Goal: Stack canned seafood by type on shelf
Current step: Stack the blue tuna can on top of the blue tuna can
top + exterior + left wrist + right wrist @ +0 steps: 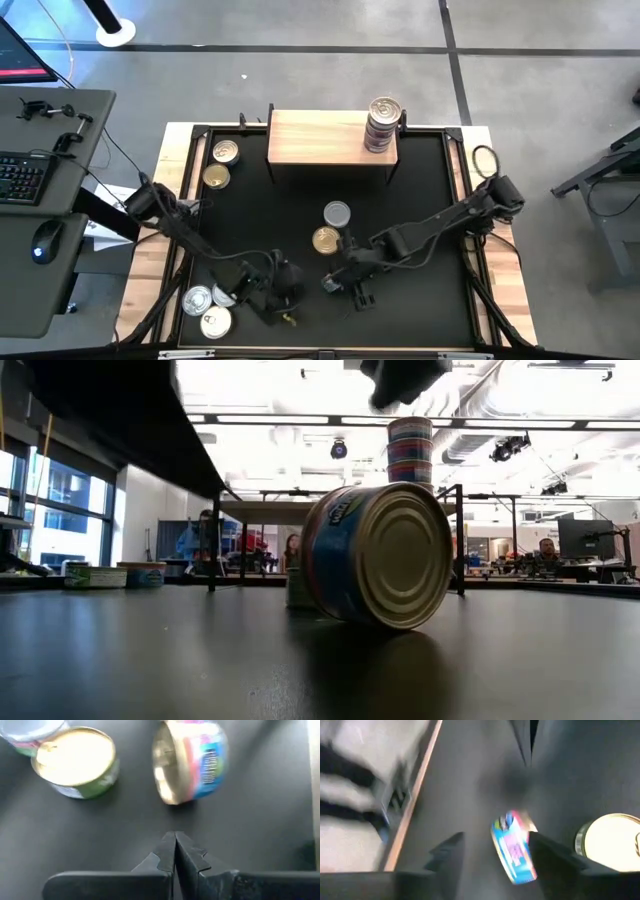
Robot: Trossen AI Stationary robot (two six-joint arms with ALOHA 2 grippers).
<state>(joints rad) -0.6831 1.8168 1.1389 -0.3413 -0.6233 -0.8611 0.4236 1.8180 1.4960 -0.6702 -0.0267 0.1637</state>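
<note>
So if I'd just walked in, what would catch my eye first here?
Probably the tall stack of tins at the right end of the shelf. Next, a blue-labelled tin lying on its side on the black table, between the right gripper's open fingers.

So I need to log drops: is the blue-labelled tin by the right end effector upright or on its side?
On its side. The blue-labelled round metal tin rests on its curved wall on the black tabletop, ribbed end facing sideways.

A black worktop carries a pale wood shelf at its far edge, a stack of tins on the shelf's right end. Other tins lie scattered on the worktop, one tipped on its side.
</note>
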